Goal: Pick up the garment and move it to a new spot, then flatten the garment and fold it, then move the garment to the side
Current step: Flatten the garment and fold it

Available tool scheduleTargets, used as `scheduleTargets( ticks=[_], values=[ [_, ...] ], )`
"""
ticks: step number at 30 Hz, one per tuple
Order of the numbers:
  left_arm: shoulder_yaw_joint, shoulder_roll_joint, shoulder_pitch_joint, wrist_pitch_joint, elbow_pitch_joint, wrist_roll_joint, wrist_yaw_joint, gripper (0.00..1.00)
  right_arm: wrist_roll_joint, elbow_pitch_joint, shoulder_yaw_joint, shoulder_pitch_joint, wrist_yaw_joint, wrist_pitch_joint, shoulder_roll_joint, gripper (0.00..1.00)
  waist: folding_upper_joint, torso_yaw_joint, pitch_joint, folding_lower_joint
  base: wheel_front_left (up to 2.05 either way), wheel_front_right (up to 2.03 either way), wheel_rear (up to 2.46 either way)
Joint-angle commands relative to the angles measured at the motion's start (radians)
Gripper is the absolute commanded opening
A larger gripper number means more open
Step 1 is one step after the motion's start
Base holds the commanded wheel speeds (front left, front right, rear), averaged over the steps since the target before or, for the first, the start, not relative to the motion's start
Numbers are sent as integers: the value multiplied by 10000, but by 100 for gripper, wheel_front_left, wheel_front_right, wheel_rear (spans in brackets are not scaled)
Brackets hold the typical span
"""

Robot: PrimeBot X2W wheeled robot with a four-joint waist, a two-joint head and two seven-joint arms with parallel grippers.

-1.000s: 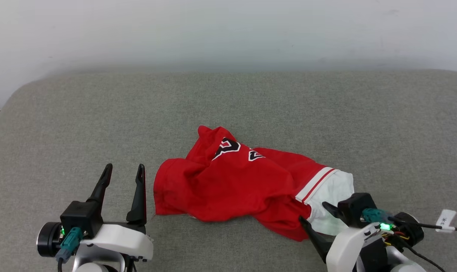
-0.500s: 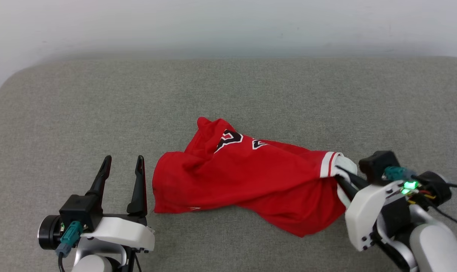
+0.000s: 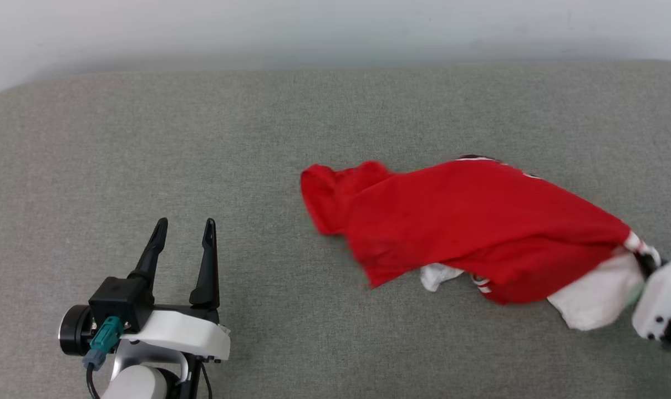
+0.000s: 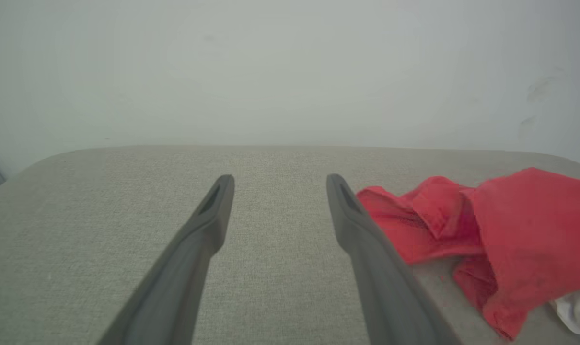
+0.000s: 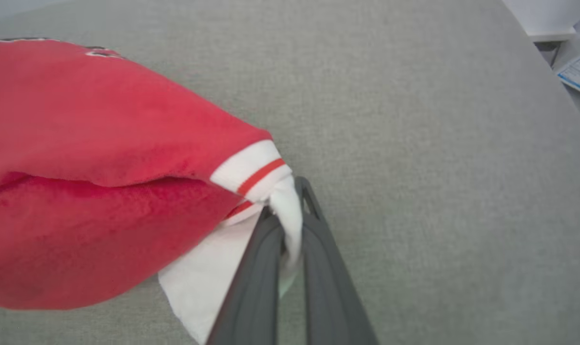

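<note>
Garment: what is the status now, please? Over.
Right gripper shut on the garment by its white sleeve. Left gripper open, apart from it. Garment bunched, partly on the grey cushion. No obstacle seen.

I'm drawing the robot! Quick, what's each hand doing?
Left gripper: open, holding nothing.
Right gripper: shut on the garment, at its white sleeve.

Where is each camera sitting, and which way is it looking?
Head view: up on the head, looking forward and down at the grey cushion and garment; left hand lower left, right hand at the right edge.
Left wrist view: on the left wrist, looking along its open fingers toward the wall.
Right wrist view: on the right wrist, looking along its fingers shut on the white sleeve.
All three share the garment.
</note>
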Motion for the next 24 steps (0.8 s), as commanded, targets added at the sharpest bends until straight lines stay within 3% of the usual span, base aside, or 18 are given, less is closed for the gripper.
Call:
scheduleTargets(
  ticks=[1,6,10,11,12,13,21,24],
  values=[
    [9,-20,-150,-47,23,18,-28,100,70,470,-605,321,-14,10,215,0,-1,-6,115,-1,0,0,0],
    [32,-16,-210,-52,87,29,-63,100,-85,1373,-1889,849,-16,-21,785,0,-1,-45,230,-1,0,0,0],
    [68,17,-286,-65,121,36,-65,100,-202,1812,-2169,1067,-16,-268,1182,0,-1,-91,271,-1,0,0,0],
    [76,24,-303,-67,129,39,-66,100,-194,1802,-2186,1046,-16,-484,1260,34,-1,-106,267,-1,0,0,0],
    [84,34,-296,-70,147,40,-61,100,-248,1768,-2152,1011,-16,-710,1299,96,-1,-133,238,-1,0,0,0],
    [86,40,-280,-70,161,35,-55,100,-356,1671,-2112,1001,-14,-986,1308,100,-1,-152,208,-1,0,0,0],
    [-14,-30,56,-73,326,-60,-14,100,-920,377,-1598,1305,-14,-3608,1685,100,-1,-200,-418,-1,0,0,0],
    [-48,-47,133,-62,333,-74,-4,100,-962,38,-1349,1500,-13,-4045,1737,100,-1,-198,-588,-1,0,0,0]
  ],
)
